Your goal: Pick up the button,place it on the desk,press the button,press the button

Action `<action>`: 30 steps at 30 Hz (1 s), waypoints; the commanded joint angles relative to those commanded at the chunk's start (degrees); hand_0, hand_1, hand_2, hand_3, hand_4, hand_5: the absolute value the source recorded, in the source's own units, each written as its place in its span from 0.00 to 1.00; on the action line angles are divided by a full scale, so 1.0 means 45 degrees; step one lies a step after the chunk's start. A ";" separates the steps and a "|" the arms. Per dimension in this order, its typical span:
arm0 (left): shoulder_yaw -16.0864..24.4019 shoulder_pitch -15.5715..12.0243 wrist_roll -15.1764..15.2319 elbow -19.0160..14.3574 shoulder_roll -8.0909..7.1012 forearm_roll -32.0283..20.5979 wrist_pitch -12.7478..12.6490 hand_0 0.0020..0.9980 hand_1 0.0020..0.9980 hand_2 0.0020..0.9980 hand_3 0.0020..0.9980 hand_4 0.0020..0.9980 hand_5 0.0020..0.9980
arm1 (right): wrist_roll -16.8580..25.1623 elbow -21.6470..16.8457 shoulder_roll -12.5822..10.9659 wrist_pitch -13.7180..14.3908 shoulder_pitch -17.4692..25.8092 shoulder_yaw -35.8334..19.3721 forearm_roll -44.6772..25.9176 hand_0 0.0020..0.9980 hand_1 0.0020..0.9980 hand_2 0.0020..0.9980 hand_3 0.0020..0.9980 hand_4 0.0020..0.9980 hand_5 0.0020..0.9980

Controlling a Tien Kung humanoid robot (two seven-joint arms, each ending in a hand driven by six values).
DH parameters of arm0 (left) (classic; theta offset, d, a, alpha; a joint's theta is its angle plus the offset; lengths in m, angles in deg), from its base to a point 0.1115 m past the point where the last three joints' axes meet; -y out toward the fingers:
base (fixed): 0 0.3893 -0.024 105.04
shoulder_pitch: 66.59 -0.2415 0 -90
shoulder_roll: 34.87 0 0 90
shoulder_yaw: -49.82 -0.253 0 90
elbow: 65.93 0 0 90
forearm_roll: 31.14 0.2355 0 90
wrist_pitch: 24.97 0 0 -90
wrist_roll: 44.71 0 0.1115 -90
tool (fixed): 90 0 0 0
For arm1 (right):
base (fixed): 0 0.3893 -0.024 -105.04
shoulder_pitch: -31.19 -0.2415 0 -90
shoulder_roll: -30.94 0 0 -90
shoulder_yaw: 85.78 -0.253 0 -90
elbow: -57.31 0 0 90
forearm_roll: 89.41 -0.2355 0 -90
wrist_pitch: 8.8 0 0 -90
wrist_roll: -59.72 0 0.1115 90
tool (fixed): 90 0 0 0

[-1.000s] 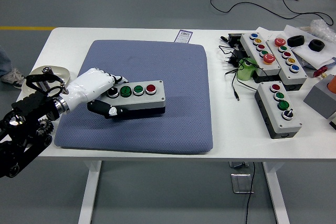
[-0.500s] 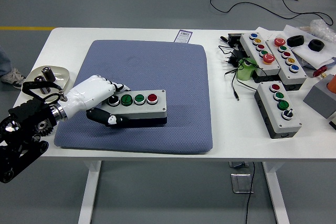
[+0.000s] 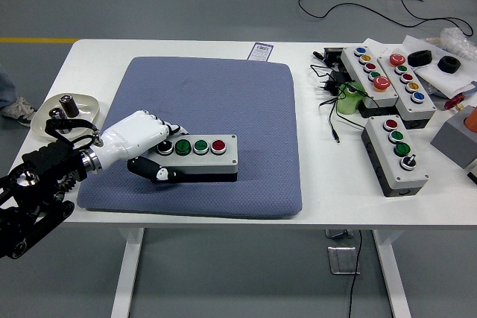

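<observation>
Glossy white left hand (image 3: 138, 138) clamps the boxy grey button box (image 3: 200, 157) on quilted blue mat (image 3: 223, 94)

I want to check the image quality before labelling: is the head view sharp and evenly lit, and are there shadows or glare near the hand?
Head view: sharp and evenly lit, no motion blur on the left hand; a soft shadow lies on the blue mat under the hand; faint highlights show on the white table, no strong glare.
</observation>
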 joint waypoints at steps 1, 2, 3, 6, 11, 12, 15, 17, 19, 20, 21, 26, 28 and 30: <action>0.0036 0.0002 -0.0048 -0.0008 -0.0006 0.0034 0.0146 0.37 0.38 0.47 0.68 0.48 0.00 | 0.0002 0.0000 -0.0003 0.0004 -0.0009 -0.0003 -0.0006 0.67 0.66 0.68 0.62 0.31 0.17; 0.0068 0.0002 -0.0063 -0.0012 -0.0012 -0.0015 0.0341 0.37 0.38 0.47 0.68 0.48 0.00 | 0.0005 0.0000 -0.0005 0.0007 -0.0014 -0.0013 -0.0005 0.67 0.66 0.68 0.62 0.31 0.17; 0.0097 -0.0001 -0.0077 -0.0017 -0.0029 -0.0206 0.0728 0.37 0.38 0.47 0.68 0.48 0.00 | 0.0003 0.0000 -0.0005 0.0004 -0.0019 -0.0045 0.0018 0.67 0.66 0.68 0.62 0.31 0.17; 0.0100 -0.0004 -0.0107 -0.0008 -0.0059 -0.0351 0.1483 0.43 0.65 0.91 0.93 0.91 0.21 | 0.0000 0.0000 -0.0013 -0.0009 -0.0026 -0.0083 0.0083 0.67 0.66 0.68 0.62 0.31 0.17; 0.0310 -0.0177 -0.0316 -0.0311 -0.0160 -0.0610 0.2021 0.43 0.65 0.91 0.93 0.91 0.21 | 0.0007 0.0000 -0.0015 -0.0009 -0.0013 -0.0068 0.0048 0.67 0.66 0.68 0.62 0.31 0.17; 0.0472 -0.0283 -0.0355 -0.0480 -0.0194 -0.0818 0.2255 0.70 0.84 0.99 0.98 0.96 0.35 | 0.0006 0.0000 -0.0018 -0.0015 -0.0016 -0.0061 0.0050 0.67 0.66 0.68 0.62 0.31 0.17; 0.0882 -0.0510 -0.0433 -0.1002 -0.0325 -0.1329 0.2747 0.70 0.84 0.99 0.98 0.96 0.35 | 0.0024 0.0000 -0.0032 -0.0016 -0.0022 -0.0030 0.0004 0.67 0.66 0.68 0.62 0.31 0.17; 0.1039 -0.0568 -0.0490 -0.1307 -0.0413 -0.1532 0.2912 0.70 0.84 0.99 0.98 0.96 0.35 | 0.0029 0.0000 -0.0041 -0.0024 -0.0017 -0.0053 0.0031 0.67 0.66 0.68 0.62 0.31 0.17; 0.1162 -0.0625 -0.0553 -0.1747 -0.0554 -0.1804 0.3126 0.87 0.94 1.00 1.00 0.99 0.40 | 0.0031 0.0000 -0.0045 -0.0030 -0.0020 -0.0086 0.0081 0.67 0.66 0.68 0.62 0.31 0.17; 0.1213 -0.0657 -0.0577 -0.1948 -0.0609 -0.1898 0.3206 0.87 0.94 1.00 1.00 0.99 0.40 | 0.0030 0.0000 -0.0044 -0.0032 -0.0021 -0.0102 0.0100 0.67 0.66 0.68 0.62 0.31 0.17; 0.1270 -0.0695 -0.0601 -0.2138 -0.0659 -0.1981 0.3279 0.87 0.94 1.00 1.00 0.99 0.40 | 0.0031 0.0000 -0.0042 -0.0034 -0.0021 -0.0113 0.0116 0.67 0.66 0.68 0.62 0.31 0.17; 0.2220 -0.1190 -0.0819 -0.3421 -0.0813 -0.2345 0.3255 0.92 0.96 1.00 1.00 0.99 0.41 | 0.0031 0.0000 -0.0032 -0.0032 -0.0021 -0.0127 0.0104 0.67 0.66 0.68 0.62 0.31 0.17; 0.2775 -0.1432 -0.1210 -0.3999 -0.0806 -0.2477 0.3145 0.92 0.96 1.00 1.00 0.99 0.41 | 0.0019 0.0000 -0.0026 -0.0033 -0.0020 -0.0149 0.0143 0.67 0.66 0.68 0.62 0.31 0.17; 0.3243 -0.1675 -0.1830 -0.4588 -0.0797 -0.2461 0.3082 0.75 0.84 0.91 0.92 0.77 0.63 | 0.0018 0.0000 -0.0022 -0.0034 -0.0012 -0.0149 0.0138 0.67 0.66 0.68 0.62 0.31 0.17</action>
